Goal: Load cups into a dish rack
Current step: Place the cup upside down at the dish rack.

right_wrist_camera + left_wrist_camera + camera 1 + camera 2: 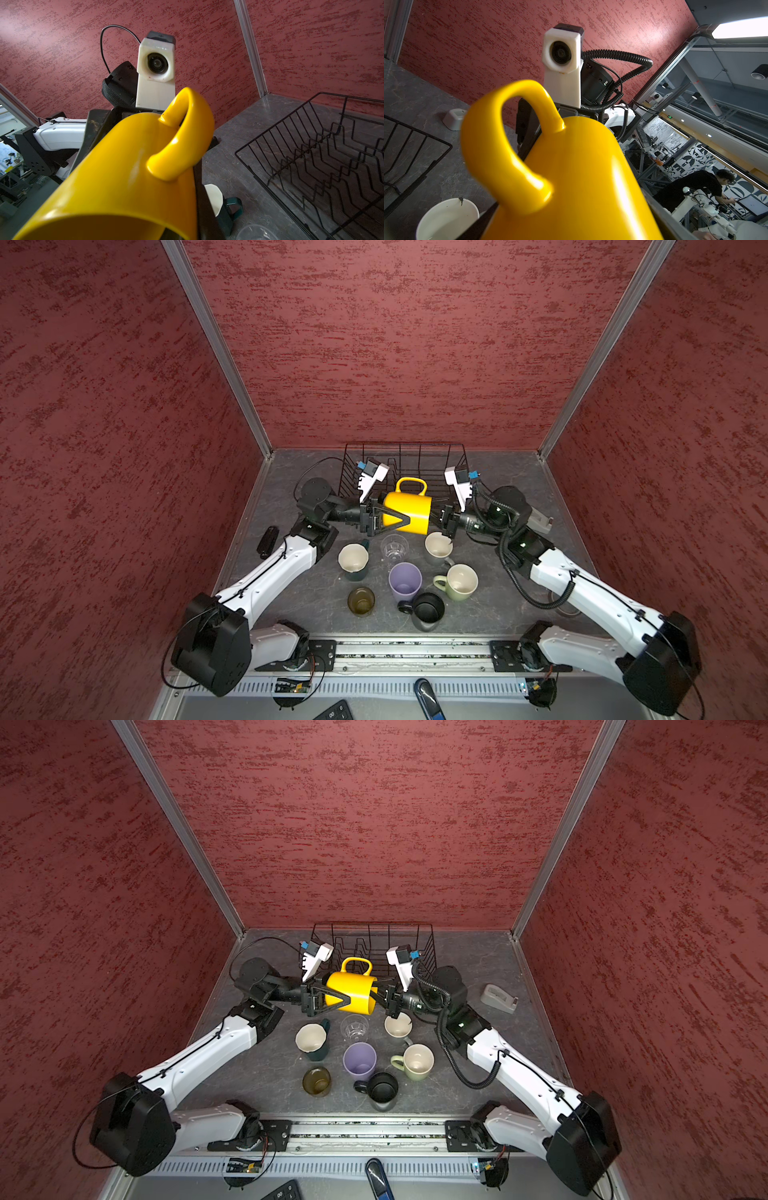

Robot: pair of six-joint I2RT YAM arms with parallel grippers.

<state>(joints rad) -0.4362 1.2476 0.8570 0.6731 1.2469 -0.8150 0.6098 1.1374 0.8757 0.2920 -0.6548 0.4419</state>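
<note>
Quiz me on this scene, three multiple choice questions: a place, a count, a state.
1. Where is the yellow mug relative to the dish rack? A inside it; B in front, held off the table; C behind it.
2. How many cups stand on the table? A five; B seven; C nine.
3. How does the yellow mug lie? A upright; B upside down; C sideways.
B: it hangs between left tool and right tool. B: teal mug, clear glass, grey mug, lilac tumbler, green mug, amber glass, black mug. C: its mouth faces the right tool.
</note>
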